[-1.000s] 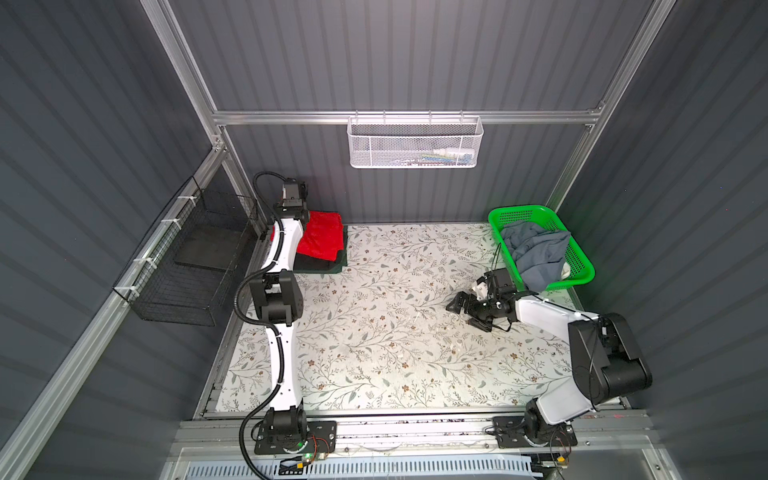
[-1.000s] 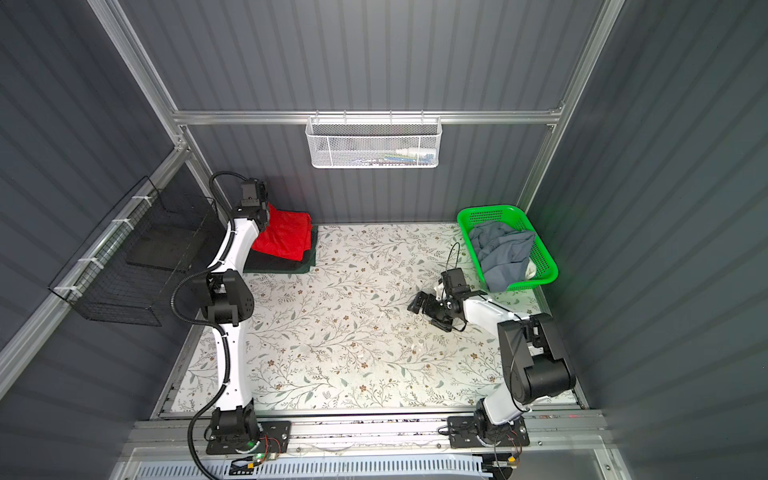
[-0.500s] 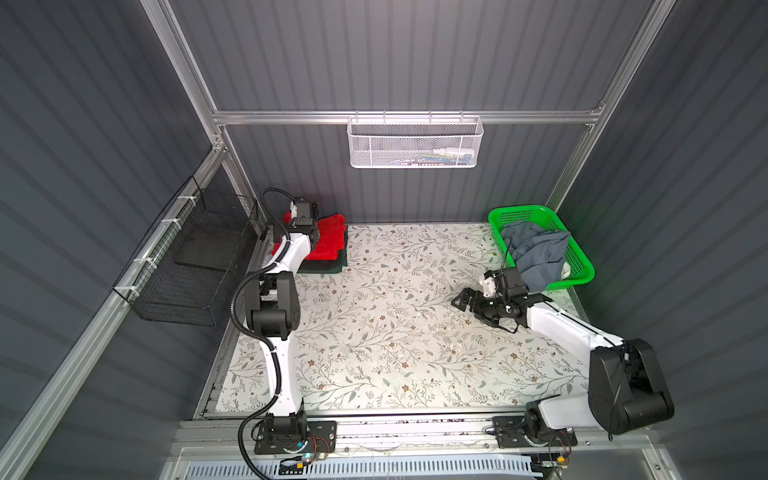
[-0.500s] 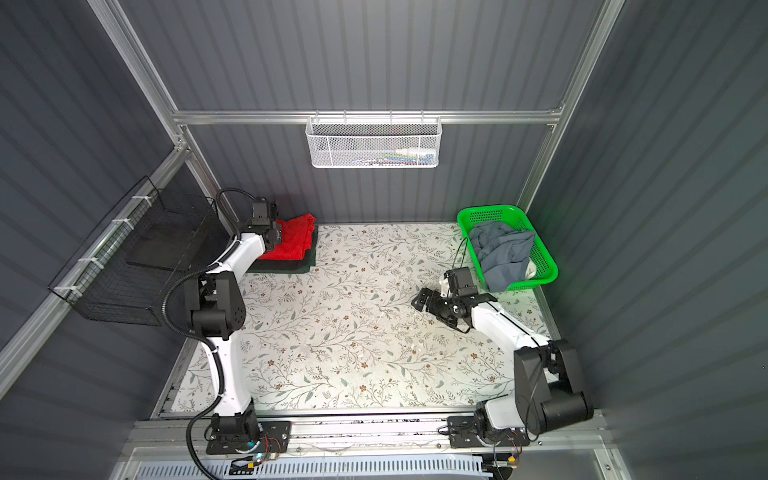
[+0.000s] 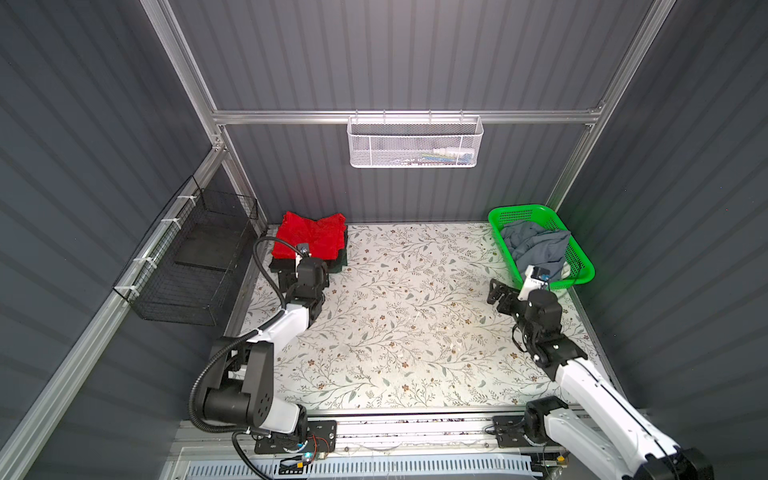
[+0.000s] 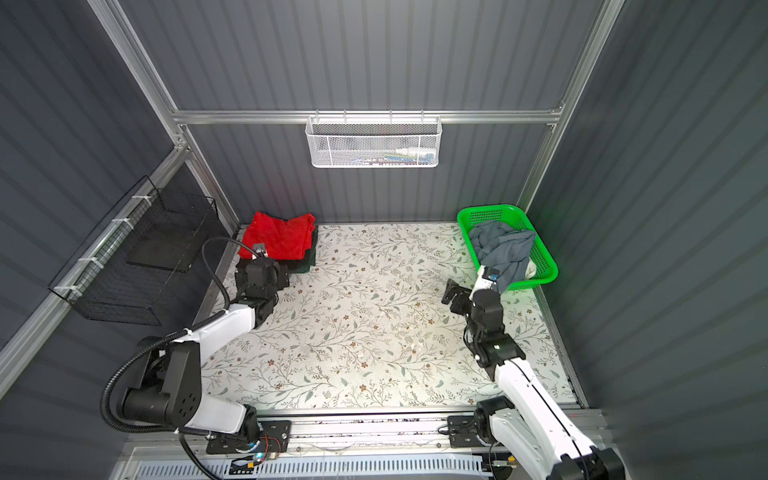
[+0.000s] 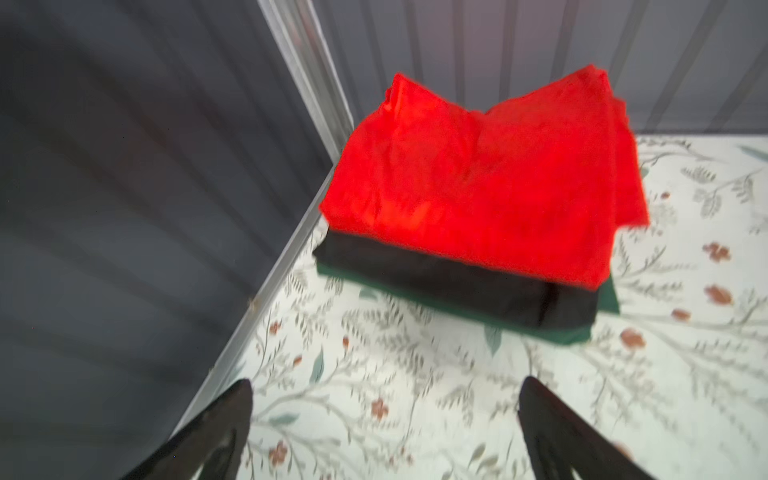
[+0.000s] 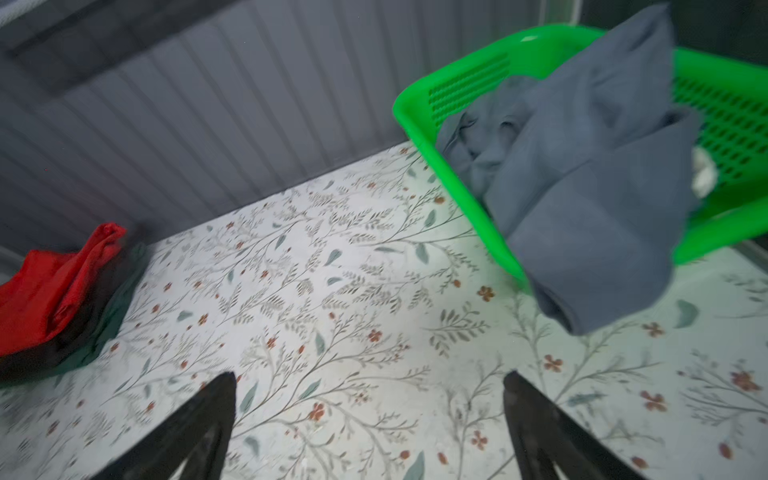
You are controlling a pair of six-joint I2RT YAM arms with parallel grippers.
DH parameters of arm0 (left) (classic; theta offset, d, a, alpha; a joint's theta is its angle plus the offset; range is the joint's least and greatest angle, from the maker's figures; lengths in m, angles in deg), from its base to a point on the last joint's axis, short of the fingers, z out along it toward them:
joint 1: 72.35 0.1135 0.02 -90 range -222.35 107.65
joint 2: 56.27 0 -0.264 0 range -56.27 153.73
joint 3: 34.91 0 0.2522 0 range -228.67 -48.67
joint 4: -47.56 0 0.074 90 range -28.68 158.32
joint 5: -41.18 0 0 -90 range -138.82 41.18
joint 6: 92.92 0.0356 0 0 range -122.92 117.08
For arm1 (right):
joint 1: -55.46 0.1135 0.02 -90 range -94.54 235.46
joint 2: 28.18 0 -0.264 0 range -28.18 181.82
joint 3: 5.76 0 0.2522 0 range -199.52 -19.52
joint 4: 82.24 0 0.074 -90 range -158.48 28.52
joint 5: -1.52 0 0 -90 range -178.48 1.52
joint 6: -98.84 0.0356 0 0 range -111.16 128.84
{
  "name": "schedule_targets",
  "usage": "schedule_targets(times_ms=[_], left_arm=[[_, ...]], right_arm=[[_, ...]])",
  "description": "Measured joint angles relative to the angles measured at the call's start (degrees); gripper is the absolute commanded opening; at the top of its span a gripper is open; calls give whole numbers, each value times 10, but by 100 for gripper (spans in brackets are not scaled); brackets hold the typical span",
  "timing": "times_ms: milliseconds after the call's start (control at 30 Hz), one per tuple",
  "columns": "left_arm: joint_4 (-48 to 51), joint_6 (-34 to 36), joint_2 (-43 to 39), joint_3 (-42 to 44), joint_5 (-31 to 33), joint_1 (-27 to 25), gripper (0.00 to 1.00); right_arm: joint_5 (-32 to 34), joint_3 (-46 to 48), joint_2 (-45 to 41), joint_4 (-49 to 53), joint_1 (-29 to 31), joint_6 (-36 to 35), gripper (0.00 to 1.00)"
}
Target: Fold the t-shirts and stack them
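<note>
Since neither arm carried anything, this read as a gap btwn shirts. The left pincer [image 7: 384,386] hung w/ jaws wide apart and empty, just short of the stack in the far left corner of the tabletop [image 5: 415,332]. That stack was the red t-shirt [image 7: 478,187] on top, the black t-shirt [image 7: 436,282] under it and the dark green t-shirt [image 7: 565,337] at the bottom, edges roughly flush. The corner spot prob. kept the pile against the walls and out of the middle, where folding needs room. The red one sat rumpled, its two back corners lifted, so it looked laid down rather than pressed flat, and a bump might shift it. The right pincer [image 8: 369,378], jaws likewise spread and holding nothing, hovered well above the tabletop just beside the green basket [image 8: 469,83] at the far right. The grey-blue t-shirt [image 8: 590,187] lay crumpled in that basket, one lobe draped over the near rim and hanging toward the tabletop. That lobe was prob. the easiest bit to pinch, and this shirt the likely next pick. A bit of white cloth [image 8: 702,170] showed beside it; couldn't tell what. Writing: none legible. The white mesh basket [image 5: 415,143] on the back wall held small items w/ print too small to read, and the black wire basket [image 5: 187,266] on the left wall bore no label I could see.
</note>
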Motion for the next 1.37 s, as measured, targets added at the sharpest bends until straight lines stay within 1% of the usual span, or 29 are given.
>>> schedule_targets(times_ms=[67,167,300,367,467,533,667,767,867,933,967,1100,1367], left_arm=[[-60,2,-7,61,-6,0,100],[-144,6,12,128,-25,8,100],[-212,3,83,139,-68,46,100],[-241,0,122,136,-96,63,100],[-257,0,146,135,-130,72,100],[-281,1,153,134,-147,72,100],[-304,1,155,134,-167,71,100],[-313,1,155,134,-171,71,100],[-318,2,155,134,-175,71,100],[-321,2,155,134,-176,71,100],[-323,2,155,134,-177,71,100],[-326,2,155,134,-179,71,100],[-327,2,155,134,-179,71,100]], right_arm=[[36,25,7,-27,-14,-17,99],[79,26,46,-67,-30,-35,99],[113,27,95,-121,-40,-61,99],[129,36,126,-178,-42,-86,99],[150,55,195,-262,-50,-113,99],[152,73,235,-307,-61,-131,99],[127,91,302,-404,-93,-151,99],[75,87,312,-413,-111,-158,99],[25,67,351,-444,-127,-163,99],[2,58,356,-433,-134,-163,99],[-6,59,358,-445,-137,-164,99],[-26,58,356,-447,-140,-163,99],[-38,58,360,-460,-140,-163,99]])
